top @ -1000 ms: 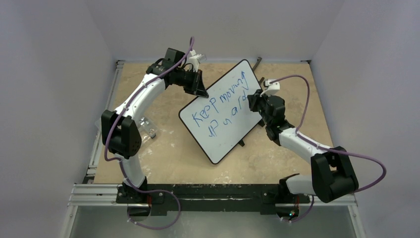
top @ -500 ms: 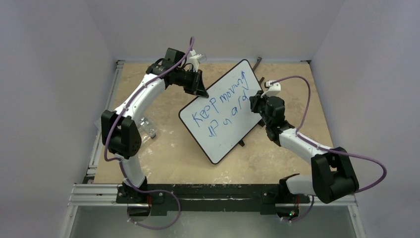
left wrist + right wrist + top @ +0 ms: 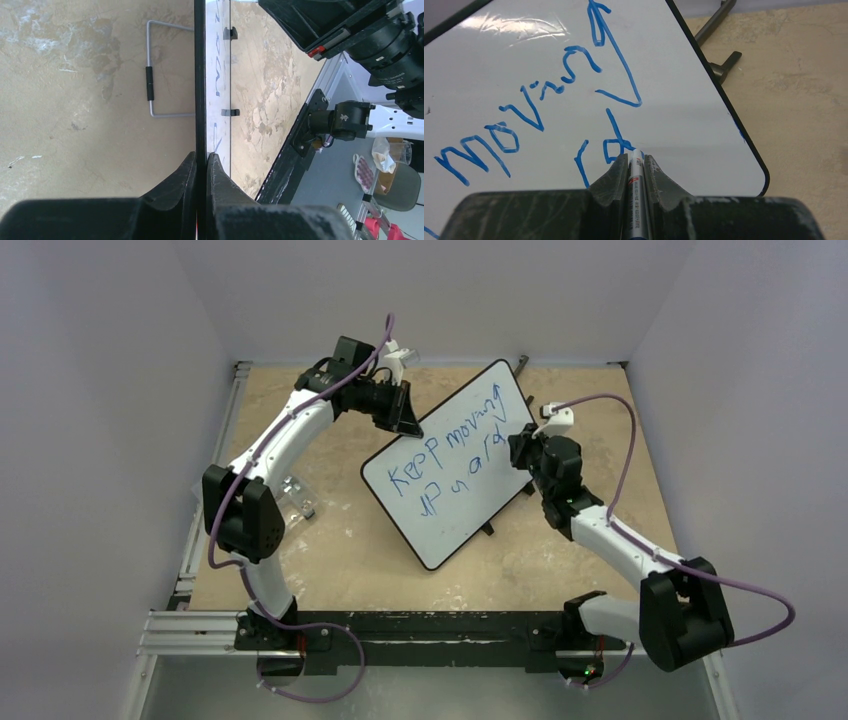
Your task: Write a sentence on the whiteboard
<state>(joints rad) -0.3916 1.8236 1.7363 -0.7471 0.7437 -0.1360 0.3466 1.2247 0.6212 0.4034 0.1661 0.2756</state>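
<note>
The left gripper [image 3: 201, 156] is clamped on the rim of the whiteboard [image 3: 452, 525], which runs edge-on straight out from its jaws. The right gripper [image 3: 636, 159] is clenched on a marker [image 3: 636, 187], its tip just ahead of the fingers at the last blue letter. The sentence [image 3: 519, 120] looks nearly done: "Keep moving" is complete, and the shorter second line seems a stroke or two short.

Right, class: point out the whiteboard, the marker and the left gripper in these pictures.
whiteboard [image 3: 450, 530]: top view, bare white face near its lower corner.
marker [image 3: 636, 187]: right wrist view, barrel between the fingers.
left gripper [image 3: 202, 159]: left wrist view, midway between fingertips clamping the board's edge.
</note>
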